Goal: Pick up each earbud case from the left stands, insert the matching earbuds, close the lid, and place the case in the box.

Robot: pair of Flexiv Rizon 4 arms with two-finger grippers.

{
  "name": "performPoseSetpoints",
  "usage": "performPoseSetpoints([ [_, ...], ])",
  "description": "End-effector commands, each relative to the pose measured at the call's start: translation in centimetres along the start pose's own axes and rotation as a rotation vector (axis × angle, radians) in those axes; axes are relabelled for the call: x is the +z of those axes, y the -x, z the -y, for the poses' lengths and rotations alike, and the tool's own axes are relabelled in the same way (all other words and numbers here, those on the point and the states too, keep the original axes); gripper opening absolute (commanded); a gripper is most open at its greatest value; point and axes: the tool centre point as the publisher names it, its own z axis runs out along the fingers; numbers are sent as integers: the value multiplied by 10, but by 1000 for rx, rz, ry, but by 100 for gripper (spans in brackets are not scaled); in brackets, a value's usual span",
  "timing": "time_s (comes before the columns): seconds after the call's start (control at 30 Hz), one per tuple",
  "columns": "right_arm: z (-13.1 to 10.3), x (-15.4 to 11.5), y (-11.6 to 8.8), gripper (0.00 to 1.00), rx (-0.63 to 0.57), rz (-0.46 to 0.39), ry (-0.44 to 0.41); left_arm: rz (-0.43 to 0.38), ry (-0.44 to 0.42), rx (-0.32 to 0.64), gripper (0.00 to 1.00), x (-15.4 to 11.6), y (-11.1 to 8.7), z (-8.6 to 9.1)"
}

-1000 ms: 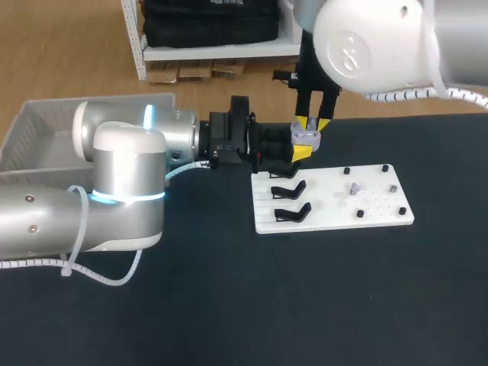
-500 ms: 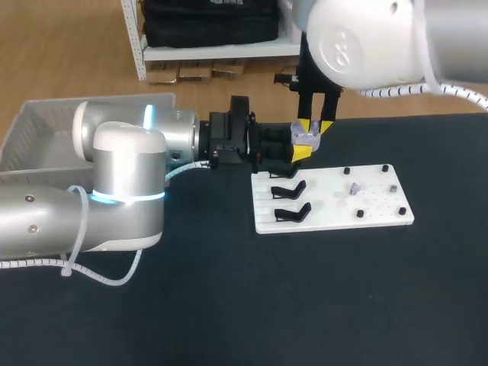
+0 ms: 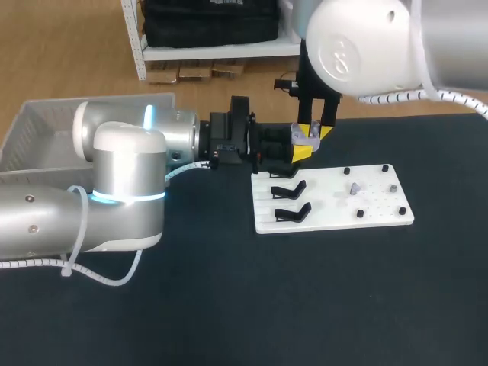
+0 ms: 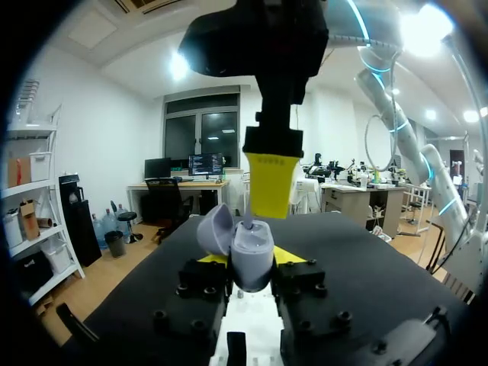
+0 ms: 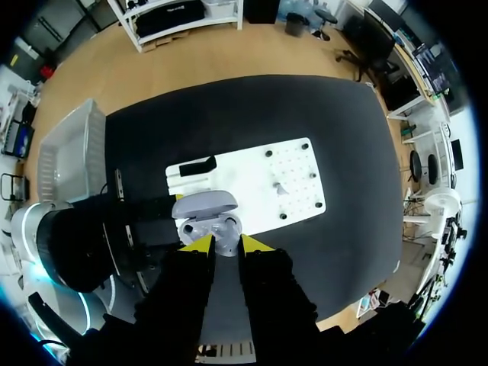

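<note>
Greyish, perhaps lilac earbud case [image 4: 252, 255]; white board [image 3: 381, 207]; black stands [image 3: 292, 213]

A flat black table top [image 3: 305, 305] is seen spread beneath everything. A white rectangular perforated board [image 3: 335, 217] is laid flat on it, right of the middle and towards the far edge. Four small black round knobs [image 3: 385, 168] are set upright on the board's right half, at the corners of a rectangle.
</note>
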Motion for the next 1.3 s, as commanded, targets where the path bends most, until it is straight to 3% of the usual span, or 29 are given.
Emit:
performPoseSetpoints([
  [0.03, 1, 2, 0, 0, 3, -1, 2, 7, 9, 5, 0, 0, -1, 1],
  [0.67, 0, 10, 4, 0, 13, -21, -12, 7, 9, 5, 0, 0, -1, 1],
  [0.73, 0, 10, 4, 24, 12, -23, -11, 7, 9, 5, 0, 0, -1, 1],
  [0.8, 0, 8, 3, 35, 10, -21, -11, 7, 9, 5, 0, 0, -1, 1],
  [1.03, 8, -8, -6, 40, 10, 10, 19, 7, 9, 5, 0, 0, -1, 1],
  [1.3, 39, -13, -30, 47, 19, 201, 159, 7, 9, 5, 0, 0, -1, 1],
])
